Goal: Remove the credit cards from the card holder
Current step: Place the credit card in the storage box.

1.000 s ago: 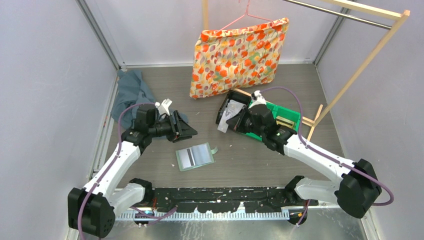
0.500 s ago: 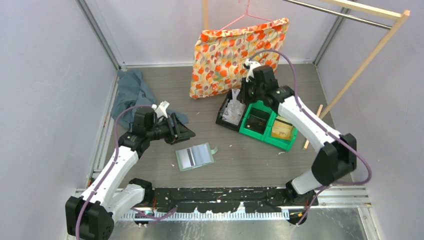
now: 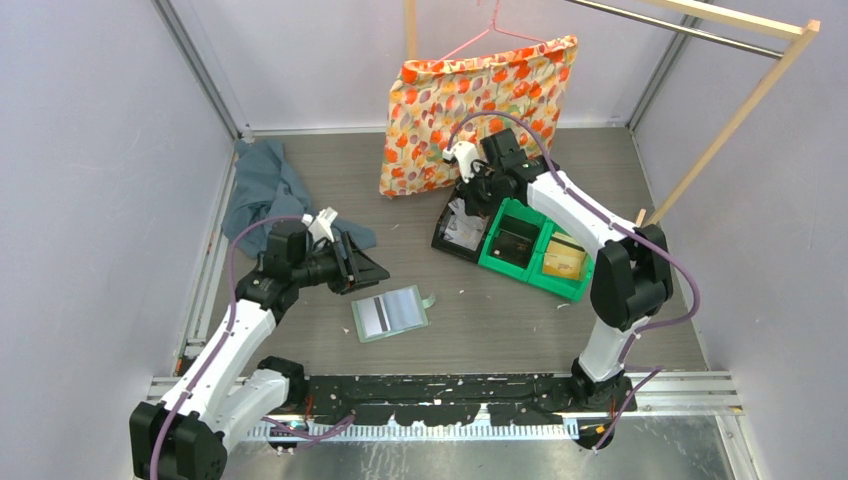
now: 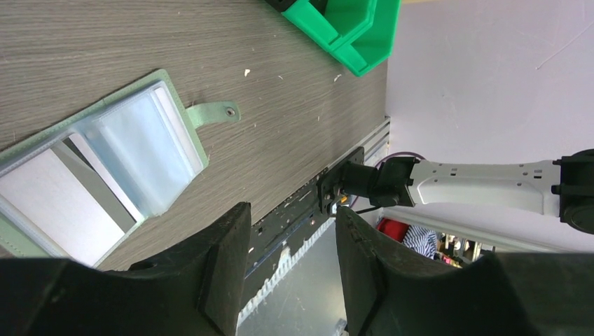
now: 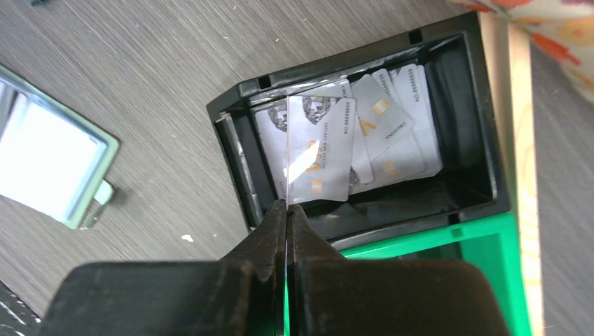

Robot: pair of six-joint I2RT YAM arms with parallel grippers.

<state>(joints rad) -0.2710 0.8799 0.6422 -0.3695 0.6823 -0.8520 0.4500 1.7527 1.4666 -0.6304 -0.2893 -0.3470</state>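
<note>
1. Card holder (image 3: 390,313) lies open and flat on the table (image 3: 480,330), its clear pockets facing up, near the left arm and well apart from the bins.
2. One whitish credit card (image 3: 376,315) with a dark stripe sits inside a clear pocket of the holder; the left wrist view shows it under the plastic.
3. The holder's small strap (image 4: 213,112) with its snap lies flat on the wood beside the pockets.
4. The left gripper (image 3: 372,268) hovers just beside the holder's far edge, tilted well above the table. Its jaws stand apart, with nothing between them.
5. Several grey credit cards (image 5: 350,150) lie loose and overlapping in the black bin (image 5: 462,133), faces up.
6. The right gripper (image 5: 287,206) hangs over the near wall of that bin, just at the edge of the topmost card. Its fingers are pressed tight together, and I see a thin card, edge-on, pinched between them.
7. Two green bins (image 3: 530,272) stand touching the black bin on its right.
8. A blue-grey cloth (image 3: 255,185) lies crumpled at the far left, and a floral cushion (image 3: 475,110) hangs behind the right arm.
</note>
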